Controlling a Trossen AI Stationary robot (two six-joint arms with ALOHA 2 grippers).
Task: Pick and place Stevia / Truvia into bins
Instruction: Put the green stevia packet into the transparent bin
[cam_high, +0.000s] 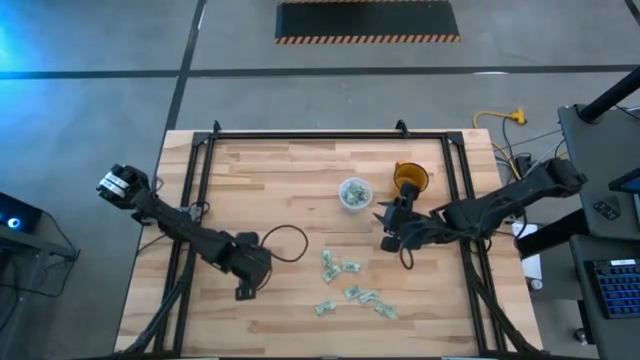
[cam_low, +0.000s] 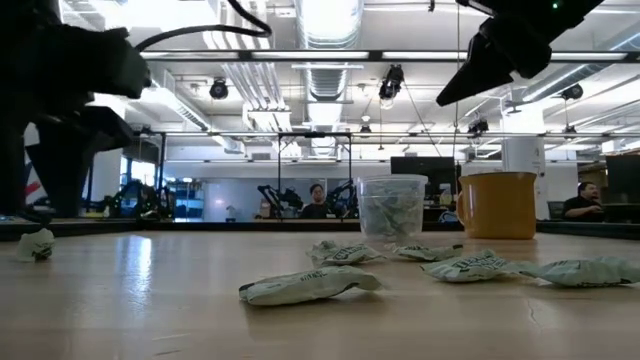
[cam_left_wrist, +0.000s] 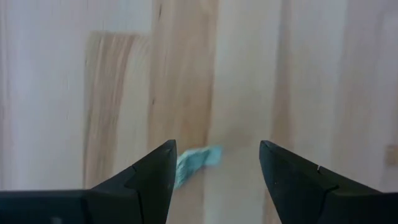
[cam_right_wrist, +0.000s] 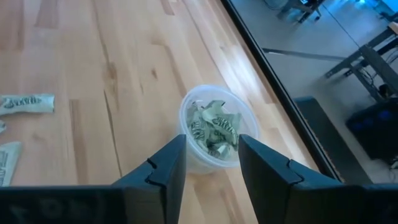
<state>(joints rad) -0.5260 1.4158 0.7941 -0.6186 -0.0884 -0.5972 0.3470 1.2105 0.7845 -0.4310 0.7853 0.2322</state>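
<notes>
Near the table's far edge, the clear cup (cam_right_wrist: 212, 129) held crumpled Stevia packets (cam_right_wrist: 214, 127), print unreadable; both grippers' jaws stood apart, empty.

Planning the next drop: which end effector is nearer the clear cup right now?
Right. The right end effector hangs just beside the clear cup, which already holds sachets. The left end effector is far across the table, low over a lone sachet.

Loose sachets (cam_high: 352, 288) near part-filled cup (cam_high: 354, 193)
</notes>
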